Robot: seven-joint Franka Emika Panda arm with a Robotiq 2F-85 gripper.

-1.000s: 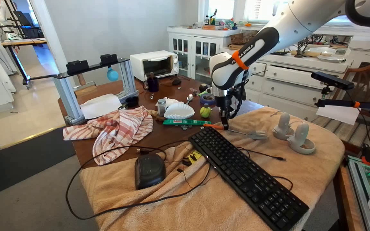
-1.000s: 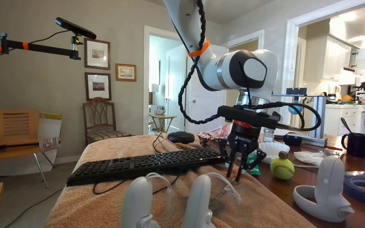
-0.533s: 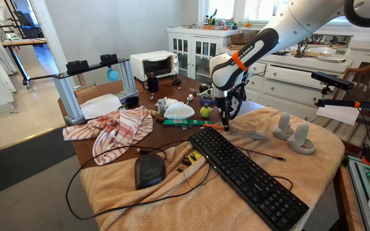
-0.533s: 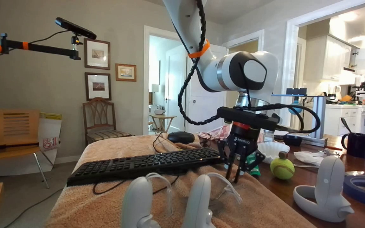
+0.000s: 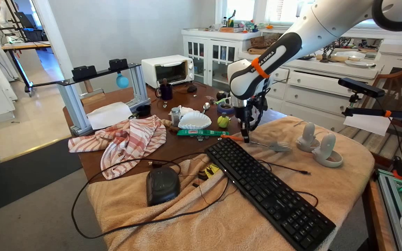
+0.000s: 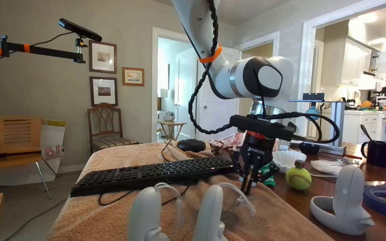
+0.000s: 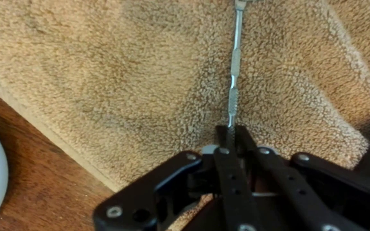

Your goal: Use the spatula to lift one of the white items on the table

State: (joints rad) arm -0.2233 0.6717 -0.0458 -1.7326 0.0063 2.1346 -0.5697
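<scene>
Striped cloth (image 5: 134, 134): crumpled on the desk (image 5: 183, 148).
Scalloped white dish (image 5: 194, 120): on bare wood.
Jaws: clamped on the metal shaft of the spatula (image 7: 235, 62).
Spatula head (image 5: 280, 146): over the tan towel (image 5: 236, 209).
White VR controllers (image 5: 307, 134): two, on the towel, near that head.

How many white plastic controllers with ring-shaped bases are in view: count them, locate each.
3. The first controller and second controller stand on tan fuzzy cloth; the third controller, on the brown wooden tabletop near a round blue tape roll. More may be hidden.
</scene>
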